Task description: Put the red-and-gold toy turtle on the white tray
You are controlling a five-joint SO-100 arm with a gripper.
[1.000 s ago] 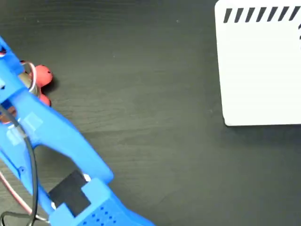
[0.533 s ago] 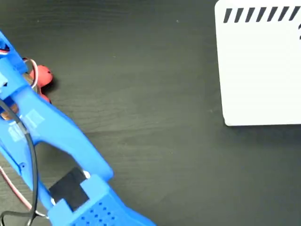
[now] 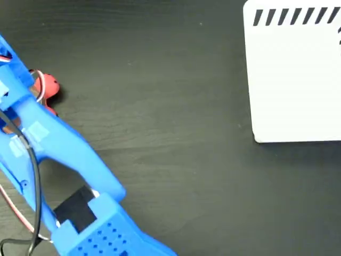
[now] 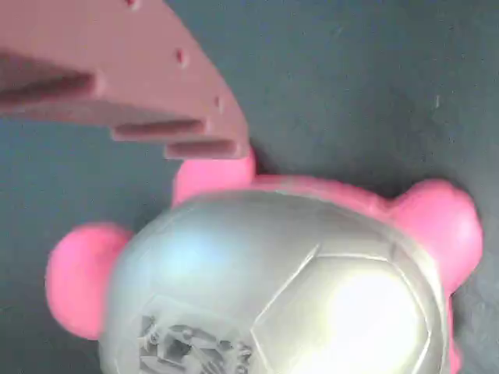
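Gripper finger (image 4: 117, 78) hides turtle (image 4: 281, 288) edge

Place looked like hobby bench or small robotics lab, can't pin it further. Dark wood-grain tabletop (image 3: 176, 133) filled fixed view, no walls or furniture seen. My blue printed-plastic arm (image 3: 64, 154) trailed loose wires (image 3: 32, 176) — homemade rig look. White tray (image 3: 295, 80) with black stripe row sat like staged test prop. Wrist view gave turtle and gripper finger over dark surface.
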